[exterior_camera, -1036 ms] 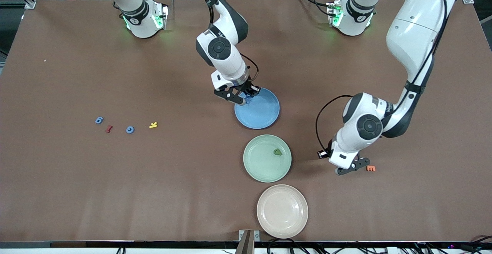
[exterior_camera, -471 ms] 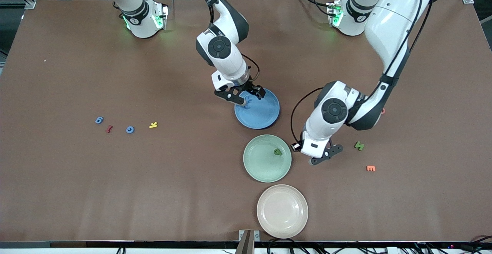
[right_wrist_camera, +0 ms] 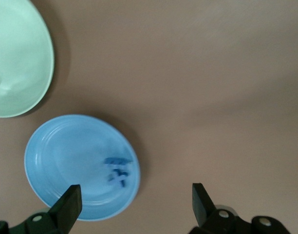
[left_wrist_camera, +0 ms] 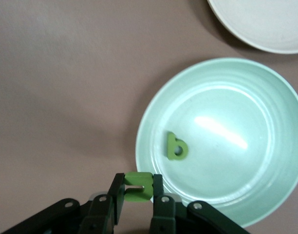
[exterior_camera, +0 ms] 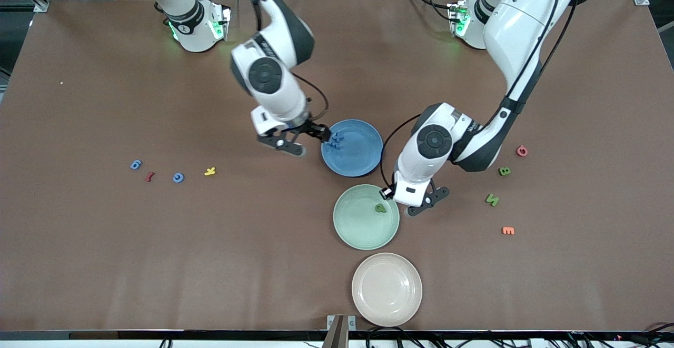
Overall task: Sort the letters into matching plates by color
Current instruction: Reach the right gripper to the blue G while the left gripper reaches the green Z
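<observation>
The blue plate [exterior_camera: 363, 153] holds blue letters [exterior_camera: 337, 141], which also show in the right wrist view [right_wrist_camera: 119, 170]. My right gripper [exterior_camera: 310, 142] is open and empty, just off that plate's rim toward the right arm's end [right_wrist_camera: 134, 197]. The mint green plate [exterior_camera: 358, 229] holds one green letter [exterior_camera: 380, 208]. My left gripper [exterior_camera: 424, 203] is shut on a green letter [left_wrist_camera: 138, 186] above the green plate's rim [left_wrist_camera: 266, 97]. Two blue letters [exterior_camera: 136, 165] [exterior_camera: 178, 178] lie toward the right arm's end. Two green letters [exterior_camera: 504, 171] [exterior_camera: 492, 199] lie toward the left arm's end.
A beige-pink plate [exterior_camera: 387, 289] sits nearer the front camera than the green plate. A red letter [exterior_camera: 149, 176] and a yellow k [exterior_camera: 210, 171] lie among the blue letters. An orange letter [exterior_camera: 508, 230] and a red letter [exterior_camera: 522, 151] lie by the green ones.
My right gripper opened, left a blue letter in the blue plate and drew off toward the right arm's end. My left gripper carried the green letter from near the orange letter to the green plate's rim.
</observation>
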